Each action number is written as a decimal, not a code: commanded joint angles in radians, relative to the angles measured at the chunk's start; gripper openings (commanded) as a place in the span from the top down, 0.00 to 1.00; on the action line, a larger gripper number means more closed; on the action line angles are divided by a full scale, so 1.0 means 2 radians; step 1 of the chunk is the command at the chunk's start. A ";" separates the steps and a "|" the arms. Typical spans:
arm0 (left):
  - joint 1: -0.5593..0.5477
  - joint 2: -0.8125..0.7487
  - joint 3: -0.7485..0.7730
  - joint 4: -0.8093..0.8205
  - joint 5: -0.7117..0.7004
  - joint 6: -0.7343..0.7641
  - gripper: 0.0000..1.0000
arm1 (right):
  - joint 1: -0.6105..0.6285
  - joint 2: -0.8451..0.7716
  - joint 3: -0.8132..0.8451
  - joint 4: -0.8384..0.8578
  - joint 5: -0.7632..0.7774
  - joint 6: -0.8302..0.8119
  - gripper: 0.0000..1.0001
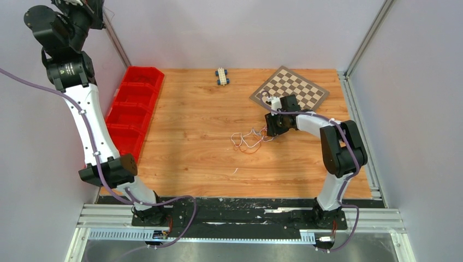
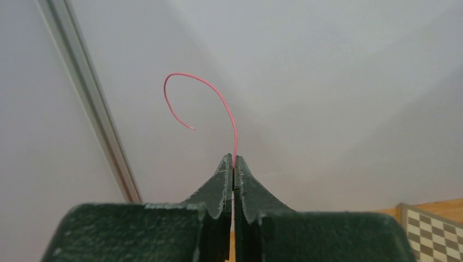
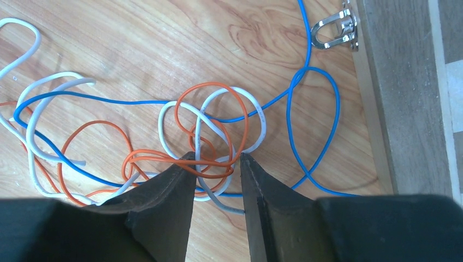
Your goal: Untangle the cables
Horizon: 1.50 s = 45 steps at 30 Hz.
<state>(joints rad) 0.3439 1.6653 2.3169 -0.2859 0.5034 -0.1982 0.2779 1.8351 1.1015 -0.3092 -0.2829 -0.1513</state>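
Top external view shows the cables (image 1: 250, 137) as a small loose knot on the table (image 1: 191, 164), just beside the near left corner of the chessboard (image 1: 289, 88). The right arm (image 1: 327, 136) bends down at this same corner. In the right wrist view its jaws stand partly apart over the middle of the knot (image 3: 210, 139), with orange and white strands lying between the tips. I cannot tell if they press these strands or only stand around them. A blue strand (image 3: 314, 109) makes wide loops out of the knot toward the chessboard side. The left arm (image 1: 87, 120) is raised high, well apart from the chessboard and to its left. In the left wrist view its jaws are closed tight on one thin red wire (image 2: 218, 103), which curls free above the tips. The lower part of this wire is hidden behind the jaws. No strand is seen going from there to the knot, so I judge that the red wire is already separated and the step in hand is to take it away. The next move, I think, calls for laying the red wire down well apart from the chessboard corner, so it does not mix again. After that, one single strand must be chosen. The blue one seems easiest, because its loops lie outside. It needs a slow pull while the rest of the knot is kept down.
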 commanded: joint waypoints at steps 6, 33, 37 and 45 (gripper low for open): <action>0.057 0.019 -0.063 0.062 -0.026 -0.024 1.00 | -0.004 0.023 0.030 -0.030 0.004 0.001 0.61; 0.093 0.075 -0.111 0.137 -0.047 0.044 1.00 | -0.003 0.049 0.059 -0.054 0.003 0.005 0.60; 0.106 0.076 -0.100 0.138 -0.052 0.042 1.00 | -0.003 0.051 0.062 -0.055 0.003 0.006 0.60; 0.117 0.073 -0.076 0.137 -0.053 0.035 1.00 | 0.001 0.052 0.061 -0.057 0.002 0.007 0.59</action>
<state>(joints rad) 0.5659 1.8347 2.1120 -0.0608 0.4084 -0.1242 0.2737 1.9034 1.2140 -0.4034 -0.2905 -0.1474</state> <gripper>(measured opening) 0.007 0.404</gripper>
